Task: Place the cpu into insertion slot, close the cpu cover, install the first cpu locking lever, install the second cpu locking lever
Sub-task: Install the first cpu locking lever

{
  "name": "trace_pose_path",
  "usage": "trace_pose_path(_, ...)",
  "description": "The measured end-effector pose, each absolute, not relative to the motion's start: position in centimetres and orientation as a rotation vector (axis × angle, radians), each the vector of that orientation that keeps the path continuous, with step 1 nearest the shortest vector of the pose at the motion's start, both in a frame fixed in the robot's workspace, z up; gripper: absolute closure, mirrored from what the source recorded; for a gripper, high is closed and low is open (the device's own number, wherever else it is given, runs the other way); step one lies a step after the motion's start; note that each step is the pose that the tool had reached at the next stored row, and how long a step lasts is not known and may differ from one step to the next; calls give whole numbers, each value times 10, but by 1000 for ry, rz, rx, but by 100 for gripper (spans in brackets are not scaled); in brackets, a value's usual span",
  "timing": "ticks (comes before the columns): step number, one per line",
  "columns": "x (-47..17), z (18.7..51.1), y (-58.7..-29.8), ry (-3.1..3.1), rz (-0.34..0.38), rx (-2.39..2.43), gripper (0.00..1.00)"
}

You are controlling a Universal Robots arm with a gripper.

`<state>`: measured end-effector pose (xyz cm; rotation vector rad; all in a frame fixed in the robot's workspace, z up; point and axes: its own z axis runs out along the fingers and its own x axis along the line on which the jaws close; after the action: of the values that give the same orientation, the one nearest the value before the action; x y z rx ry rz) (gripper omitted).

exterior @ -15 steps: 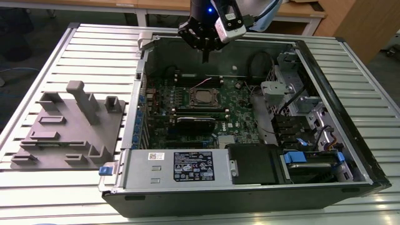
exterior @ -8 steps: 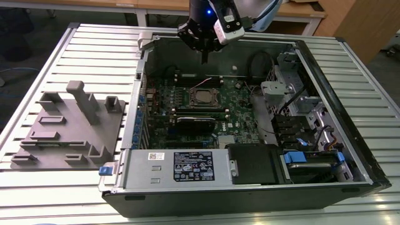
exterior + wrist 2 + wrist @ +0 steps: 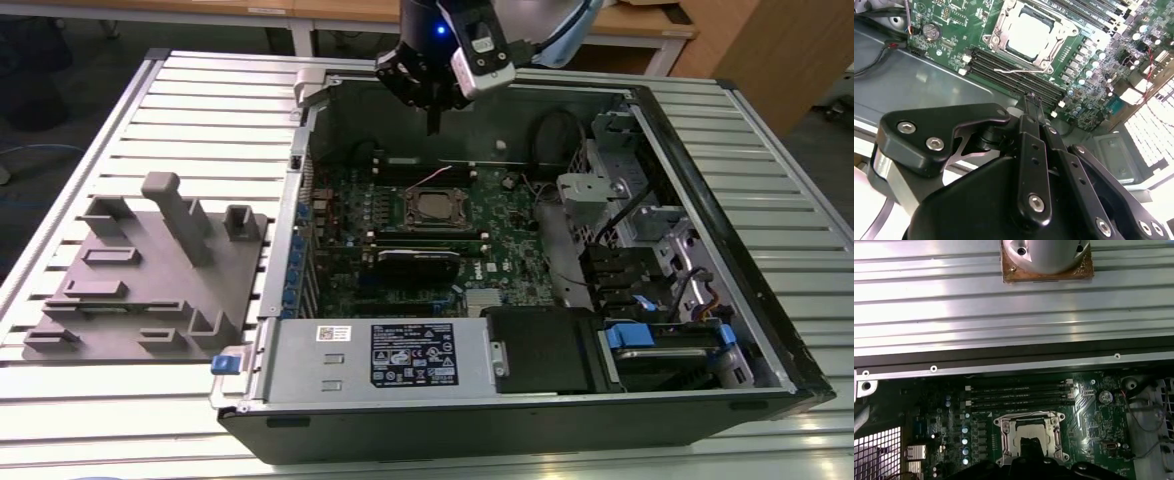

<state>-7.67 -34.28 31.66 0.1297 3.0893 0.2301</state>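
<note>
Fingers (image 3: 1027, 116) of the gripper (image 3: 431, 126) are pressing together with nothing seen between them, and they are hanging above the green board (image 3: 497, 222) inside the open computer case (image 3: 727, 215), near its far wall in the exterior view. Well apart from the tips, the cpu (image 3: 1029, 34) is lying flat in the insertion slot (image 3: 1050, 54), its silver-grey top showing through the window of the cpu cover (image 3: 1003, 24), which is lying down around it. A thin wire lever (image 3: 1014, 71) is standing out just beside the slot, over the black memory slots (image 3: 1004, 75). The case is resting on the ribbed metal bench (image 3: 200, 100), beside a grey fixture (image 3: 147, 270).
</note>
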Motion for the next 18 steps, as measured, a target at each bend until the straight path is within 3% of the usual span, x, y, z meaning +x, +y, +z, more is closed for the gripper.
trace_pose_path(13, -77, 303, -343, 3089, 230, 130, 90)
trace_pose_path(18, -78, 299, -343, 3085, 271, 130, 90)
